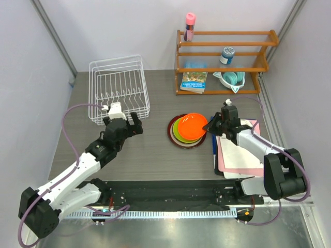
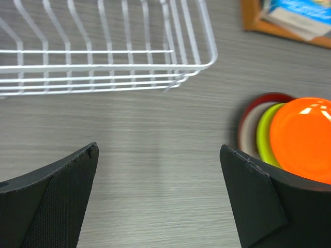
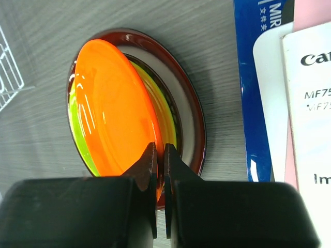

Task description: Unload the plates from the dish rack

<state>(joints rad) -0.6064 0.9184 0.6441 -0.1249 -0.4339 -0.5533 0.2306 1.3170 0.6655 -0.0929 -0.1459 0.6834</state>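
Paperwork lies nearest on my right side: a pink sheet [image 1: 238, 157] on top of a blue-covered booklet [image 3: 251, 77], with the right arm reaching across it. Just past that, the right gripper [image 3: 160, 155] has its fingers pressed almost together on the right-hand edge of the orange plate [image 1: 194, 125], pinching the rim. That edge looks raised, so the plate sits tilted. Under it I see the lime green plate [image 1: 178, 130] and, at the bottom, the cream plate with the dark red rim [image 3: 181, 88]. The stack rests on the grey table [image 1: 150, 155] near its middle, well apart from the rack.

On my left, the left gripper [image 2: 158, 196] hangs with its fingers spread wide, holding nothing, over the tabletop just in front of the near right corner of the dish rack [image 1: 119, 85]. This white wire basket stands at the far left of the table.

Farthest back, against the wall, the orange wooden shelf [image 1: 227, 44] carries a book [image 1: 194, 81] and a teal dish [image 1: 231, 77] low down. A jar [image 1: 227, 54] sits above them and a pink bottle [image 1: 190, 26] on top.
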